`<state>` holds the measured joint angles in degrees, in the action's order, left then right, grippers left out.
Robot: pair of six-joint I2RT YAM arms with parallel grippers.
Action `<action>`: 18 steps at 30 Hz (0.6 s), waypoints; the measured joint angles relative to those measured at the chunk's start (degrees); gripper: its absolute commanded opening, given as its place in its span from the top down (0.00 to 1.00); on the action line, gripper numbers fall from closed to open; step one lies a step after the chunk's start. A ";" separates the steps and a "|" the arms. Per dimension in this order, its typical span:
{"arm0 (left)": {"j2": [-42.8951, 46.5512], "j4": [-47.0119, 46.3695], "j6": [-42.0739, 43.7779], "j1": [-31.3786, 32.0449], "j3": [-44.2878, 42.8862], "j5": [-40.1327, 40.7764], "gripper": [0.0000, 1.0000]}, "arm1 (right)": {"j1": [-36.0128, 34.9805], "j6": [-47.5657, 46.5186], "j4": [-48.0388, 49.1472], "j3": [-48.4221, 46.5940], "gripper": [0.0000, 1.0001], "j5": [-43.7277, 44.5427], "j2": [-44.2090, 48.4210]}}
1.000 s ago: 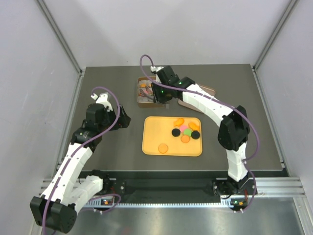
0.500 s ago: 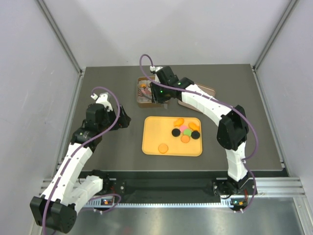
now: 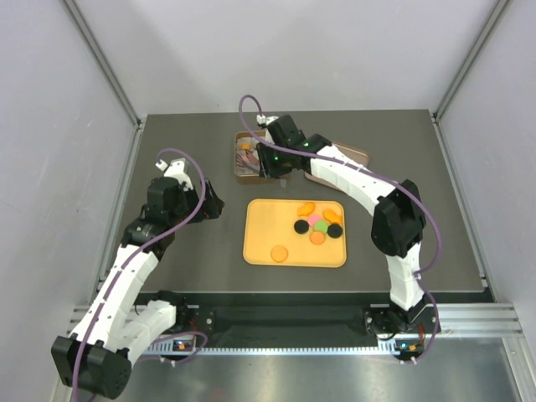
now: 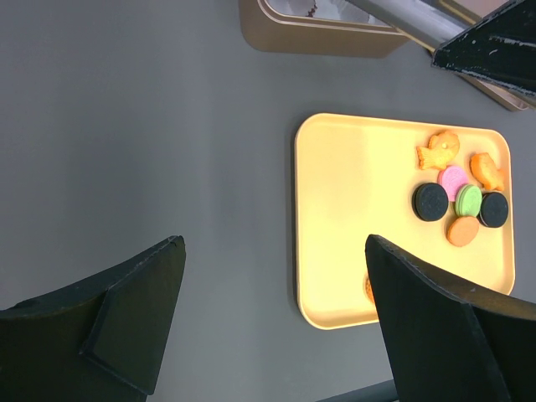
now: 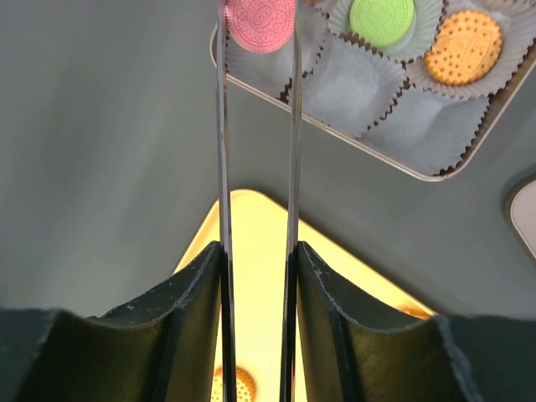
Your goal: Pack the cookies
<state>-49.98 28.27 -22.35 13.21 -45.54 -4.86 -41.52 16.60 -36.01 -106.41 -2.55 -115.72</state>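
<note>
Item: pink cookie (image 5: 261,23), pinched between the right gripper (image 5: 257,10) blades above a paper cup (image 5: 244,63) in the tin (image 5: 335,138). Lower it flat and centred before you release. Left gripper (image 4: 275,276): wide, empty. Other cookies (image 4: 459,201): some in the yellow tray (image 4: 352,276), some in the tin.

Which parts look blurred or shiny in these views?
Left wrist view: the left tool's black fingers near the lens look soft; the flat yellow tray has a pale sheen. Right wrist view: the pink round cookie is sharp. Top view: even light.
</note>
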 measured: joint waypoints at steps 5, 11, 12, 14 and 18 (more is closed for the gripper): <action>0.00 0.00 0.00 0.00 -0.02 -0.02 0.07 | 0.00 0.13 0.02 1.22 0.63 -0.13 0.00; 0.00 0.00 0.00 0.00 -0.02 -0.02 0.07 | -0.02 0.17 0.04 1.77 0.62 -0.15 0.00; 0.00 0.00 0.00 0.00 0.00 -0.02 0.07 | -0.02 0.17 0.11 1.77 0.62 -0.15 0.00; 0.00 0.00 0.00 0.00 0.00 -0.02 0.07 | -0.02 0.15 0.11 1.77 0.62 -0.17 0.00; 0.00 0.00 0.00 0.00 -0.02 -0.02 0.07 | -0.11 0.17 0.13 1.77 0.61 -0.17 -0.07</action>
<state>-49.98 28.27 -22.35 13.21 -45.56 -4.89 -41.63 16.78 -35.88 -104.64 -2.72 -115.79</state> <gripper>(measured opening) 0.932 0.395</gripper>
